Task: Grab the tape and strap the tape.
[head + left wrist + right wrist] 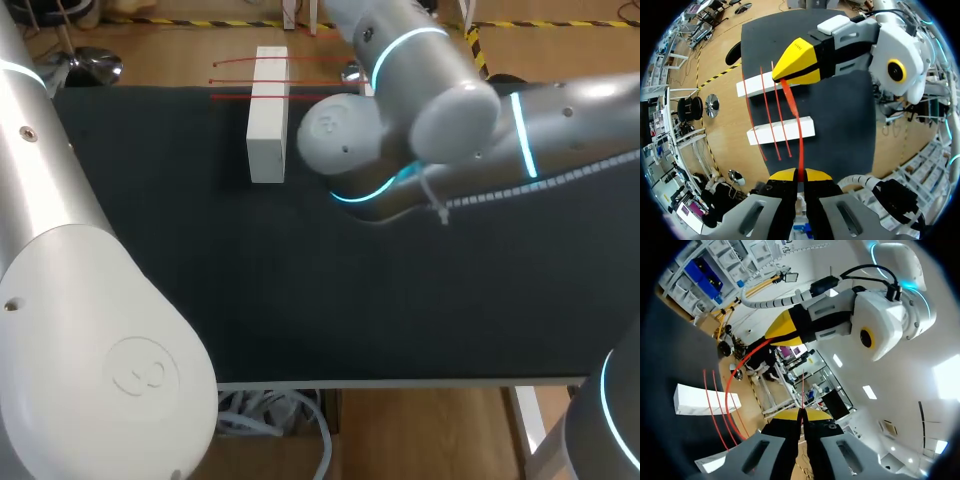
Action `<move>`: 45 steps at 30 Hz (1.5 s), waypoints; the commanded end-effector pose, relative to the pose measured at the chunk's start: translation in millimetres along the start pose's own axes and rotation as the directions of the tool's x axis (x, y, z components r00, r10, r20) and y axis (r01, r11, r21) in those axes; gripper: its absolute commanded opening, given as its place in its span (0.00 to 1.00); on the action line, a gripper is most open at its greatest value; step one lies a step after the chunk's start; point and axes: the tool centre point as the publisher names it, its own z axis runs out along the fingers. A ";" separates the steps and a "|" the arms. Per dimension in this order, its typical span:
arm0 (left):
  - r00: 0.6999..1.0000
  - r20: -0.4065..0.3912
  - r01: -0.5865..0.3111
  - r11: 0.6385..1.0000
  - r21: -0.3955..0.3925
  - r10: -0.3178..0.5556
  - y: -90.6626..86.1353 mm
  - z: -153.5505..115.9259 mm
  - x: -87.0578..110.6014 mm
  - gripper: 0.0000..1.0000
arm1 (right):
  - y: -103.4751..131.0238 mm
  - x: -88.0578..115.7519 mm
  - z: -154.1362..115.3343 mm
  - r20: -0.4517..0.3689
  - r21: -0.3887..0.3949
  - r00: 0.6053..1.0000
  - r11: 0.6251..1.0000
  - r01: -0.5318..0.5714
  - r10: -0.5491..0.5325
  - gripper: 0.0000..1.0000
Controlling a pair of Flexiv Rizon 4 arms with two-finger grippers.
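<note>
A red tape strap [799,130] bows through the air between my two grippers. My left gripper [800,175] is shut on one end of it. My right gripper [790,75], with its yellow tips closed, pinches the other end above the two white blocks. In the right wrist view my right gripper [801,415] is shut on the strap's thin edge [803,390], and the strap arcs round to my left gripper [782,330]. Neither gripper's tips show in the head view; they are out of the frame.
Two white blocks [780,131] [752,89] lie side by side on the black table mat [300,300], with more red straps [767,115] laid across them. In the head view one block [267,115] and straps [290,62] sit at the far edge.
</note>
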 end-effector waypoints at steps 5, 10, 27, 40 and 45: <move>1.000 -0.002 0.001 1.000 -0.003 -0.001 -0.5 -0.7 0.1 0.00 | 18.5 11.3 9.1 0.011 0.111 0.999 0.993 0.035 -0.037 0.00; 1.000 -0.002 0.001 1.000 -0.003 -0.001 -0.5 -0.7 0.1 0.00 | 20.1 15.1 11.8 0.000 0.112 1.000 0.993 0.031 -0.032 0.00; 1.000 -0.002 0.001 1.000 -0.003 -0.001 -0.5 -0.7 0.1 0.00 | 36.3 21.8 7.1 -0.012 0.141 0.996 0.986 0.095 -0.094 0.00; 1.000 -0.002 0.001 1.000 -0.003 -0.001 -0.5 -0.7 0.1 0.00 | 30.6 14.4 2.7 0.041 0.218 0.992 0.970 0.105 -0.116 0.00; 1.000 -0.002 0.001 1.000 -0.003 -0.001 -0.5 -0.7 0.1 0.00 | 31.2 16.4 5.5 0.036 0.219 0.993 0.970 0.105 -0.115 0.00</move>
